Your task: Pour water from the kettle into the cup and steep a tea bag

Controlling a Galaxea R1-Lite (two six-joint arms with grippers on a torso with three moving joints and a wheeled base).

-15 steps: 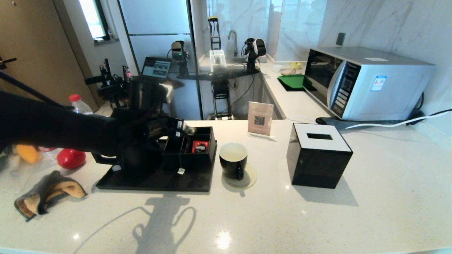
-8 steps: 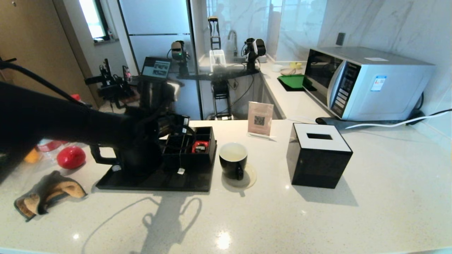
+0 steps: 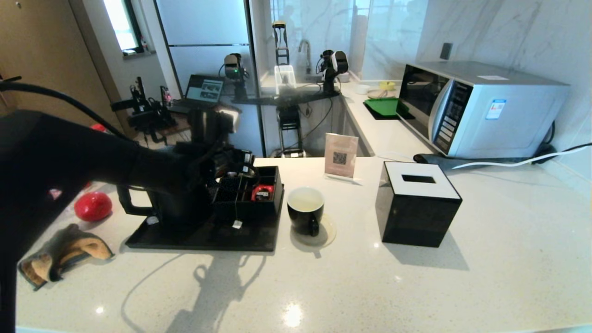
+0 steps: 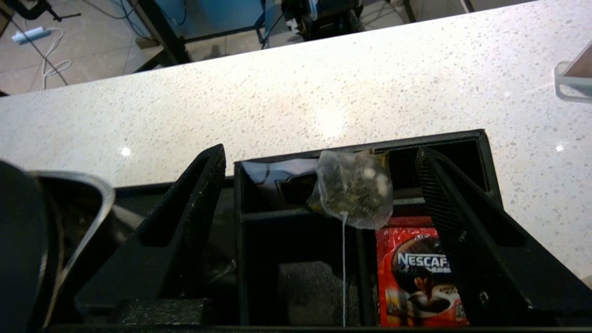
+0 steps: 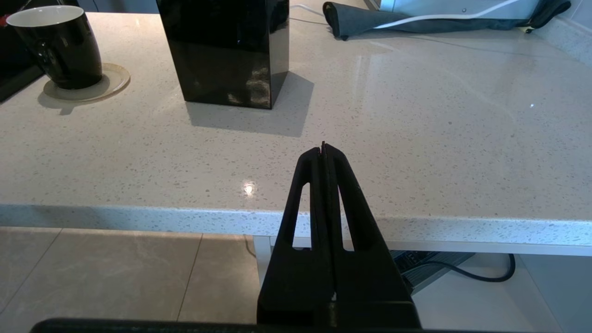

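My left gripper [image 4: 319, 185] has just spread its fingers wide and pushed forward over the black compartment box [image 3: 247, 196], so the tea bag [image 4: 351, 189] now sits between them, not yet grasped: the pick, I judge, comes next. The bag is a translucent mesh pyramid of dark leaves, draped on a divider, its thin white string [image 4: 343, 268] hanging down beside a glossy red coffee packet [image 4: 418, 273]. The matte black kettle [image 3: 178, 201] stands on the tray [image 3: 203, 238]; the glossy cup [image 3: 305, 209] waits on its coaster on the speckled desk [image 3: 370, 286]. My right gripper [image 5: 323, 150] is held level, clenched and empty, in front of the desk edge.
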